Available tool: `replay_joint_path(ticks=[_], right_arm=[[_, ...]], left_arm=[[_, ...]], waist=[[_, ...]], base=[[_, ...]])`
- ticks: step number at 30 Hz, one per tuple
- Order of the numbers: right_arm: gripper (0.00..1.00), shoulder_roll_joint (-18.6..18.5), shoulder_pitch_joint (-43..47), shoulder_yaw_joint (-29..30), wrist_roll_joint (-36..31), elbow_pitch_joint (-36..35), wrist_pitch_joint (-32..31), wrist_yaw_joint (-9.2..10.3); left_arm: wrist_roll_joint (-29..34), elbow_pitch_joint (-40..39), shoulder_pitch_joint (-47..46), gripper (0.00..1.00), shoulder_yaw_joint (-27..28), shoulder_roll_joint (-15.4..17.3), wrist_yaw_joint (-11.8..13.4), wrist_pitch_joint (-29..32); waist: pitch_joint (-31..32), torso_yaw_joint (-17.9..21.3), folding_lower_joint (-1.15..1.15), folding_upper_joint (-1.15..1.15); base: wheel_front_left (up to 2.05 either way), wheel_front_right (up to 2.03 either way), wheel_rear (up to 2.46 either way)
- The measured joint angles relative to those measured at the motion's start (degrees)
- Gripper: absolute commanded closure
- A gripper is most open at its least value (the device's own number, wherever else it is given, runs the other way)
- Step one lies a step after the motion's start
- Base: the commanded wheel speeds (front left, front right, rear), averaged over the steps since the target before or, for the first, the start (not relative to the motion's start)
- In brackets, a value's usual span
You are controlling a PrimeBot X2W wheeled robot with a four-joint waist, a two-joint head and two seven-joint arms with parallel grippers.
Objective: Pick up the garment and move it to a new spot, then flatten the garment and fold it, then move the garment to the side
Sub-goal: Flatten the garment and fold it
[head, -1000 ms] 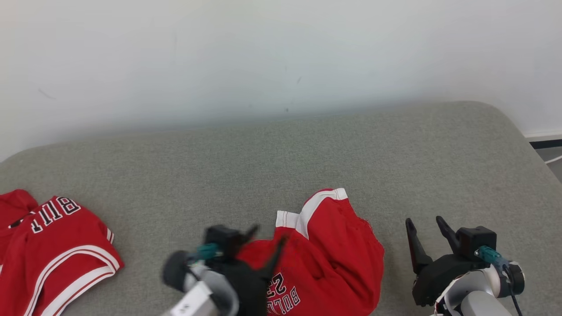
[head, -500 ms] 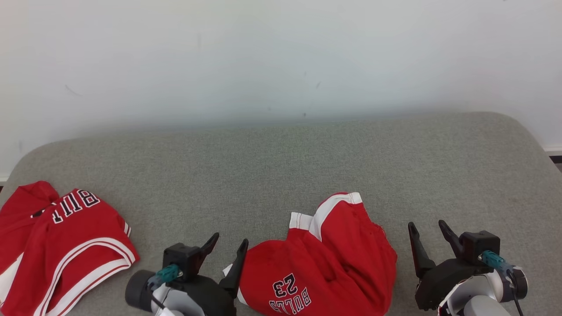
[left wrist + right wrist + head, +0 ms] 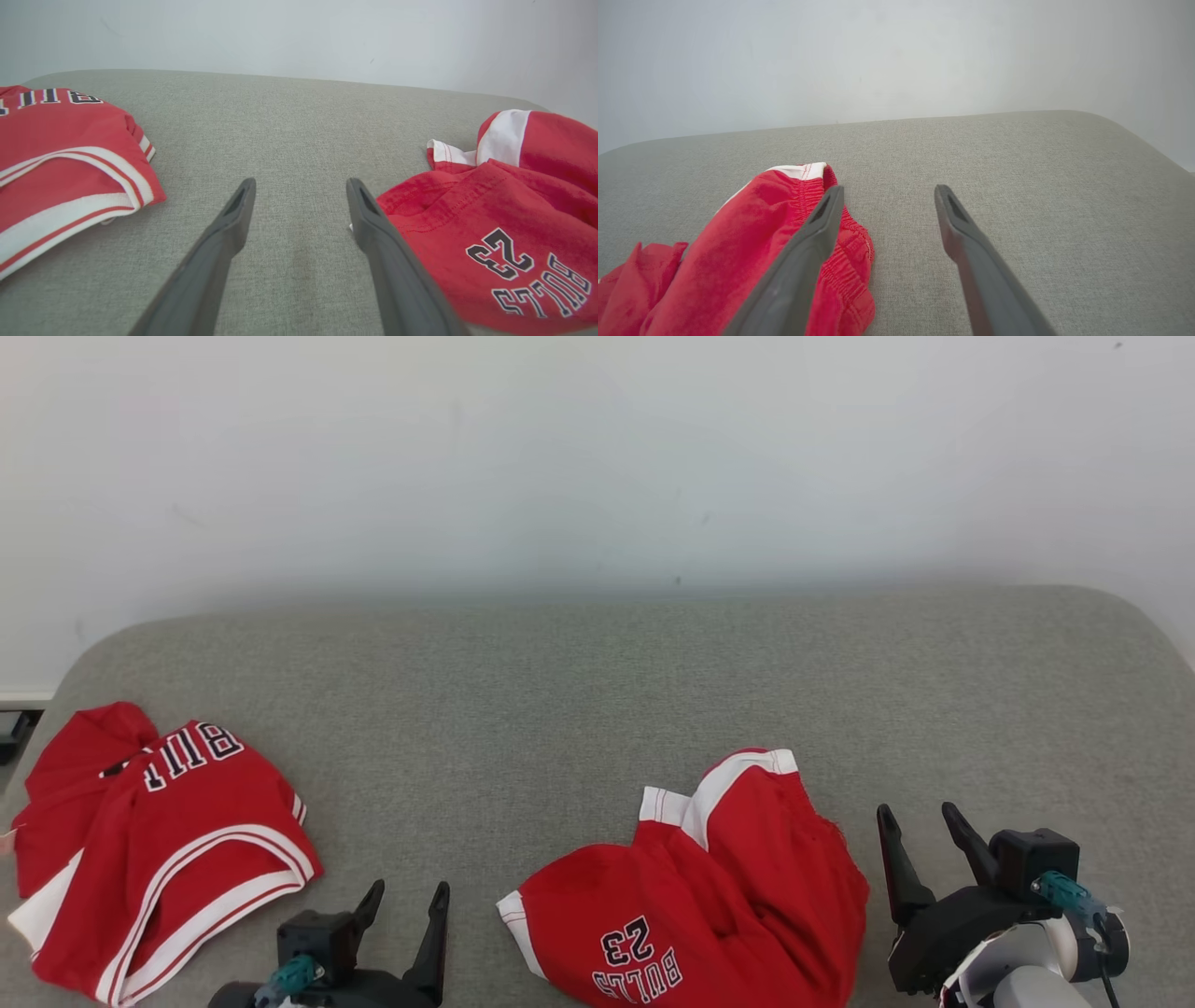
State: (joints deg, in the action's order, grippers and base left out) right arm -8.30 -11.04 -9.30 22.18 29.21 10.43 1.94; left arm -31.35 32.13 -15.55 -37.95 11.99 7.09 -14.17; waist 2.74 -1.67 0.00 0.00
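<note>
crumpled red garment [image 3: 728,887], on grey cushion [image 3: 579,691]

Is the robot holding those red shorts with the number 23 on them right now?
No, the left gripper and right gripper both stand open and empty, with the shorts lying crumpled on the grey cushion between them.

Garment [image 3: 738,887] right of second garment [image 3: 140,840]

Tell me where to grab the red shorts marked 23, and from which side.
Take the shorts by two edges. The white-trimmed leg hem lies flat, facing the left claw, so come in low from the left. The gathered waistband bunches up beside the right claw, so pinch it from the right. The crumpled middle is likely a poor hold.
</note>
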Motion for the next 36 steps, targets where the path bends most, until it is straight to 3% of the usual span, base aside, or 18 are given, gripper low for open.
replay_joint_path(ticks=[5, 14, 21, 27, 36], right_arm=[[0.0, 0.24, -0.1, -0.41, 0.0, -0.34, -0.21, -0.02], [0.0, 1.03, -1.69, -2.02, -0.01, -0.46, -0.96, -0.91], [0.0, 1.56, -7.34, -3.79, -0.09, 0.59, -3.37, -1.96], [0.0, 2.66, -12.76, -5.36, -0.1, 3.75, -5.73, -3.04], [0.0, 3.9, -18.41, -7.47, 0.21, 8.96, -8.72, -4.48]], left_arm=[[2.22, -1.11, 1.16, 0.0, 1.97, -1.15, 0.0, -0.01], [2.61, -5.06, -1.6, 0.0, -1.37, -3.31, -0.09, -0.09], [0.59, -0.88, -10.57, 0.0, -3.75, -6.69, -7.47, 3.53], [-3.42, 5.14, -14.52, 0.0, -3.37, -8.27, -12.24, 7.3], [-8.62, 12.96, -20.42, 0.0, -2.65, -9.17, -13.67, 11.71]], waist=[[-0.15, -0.88, 0.0, 0.0], [-0.66, -0.38, 0.0, 0.0], [-2.34, 1.6, 0.0, 0.0], [-4.39, 2.97, 0.01, 0.0], [-7.88, 4.99, 0.01, 0.0]], base=[[0.0, 0.0, 0.0], [0.0, 0.0, 0.0], [0.0, 0.0, 0.0], [0.0, 0.0, 0.0], [0.0, 0.0, 0.0]])
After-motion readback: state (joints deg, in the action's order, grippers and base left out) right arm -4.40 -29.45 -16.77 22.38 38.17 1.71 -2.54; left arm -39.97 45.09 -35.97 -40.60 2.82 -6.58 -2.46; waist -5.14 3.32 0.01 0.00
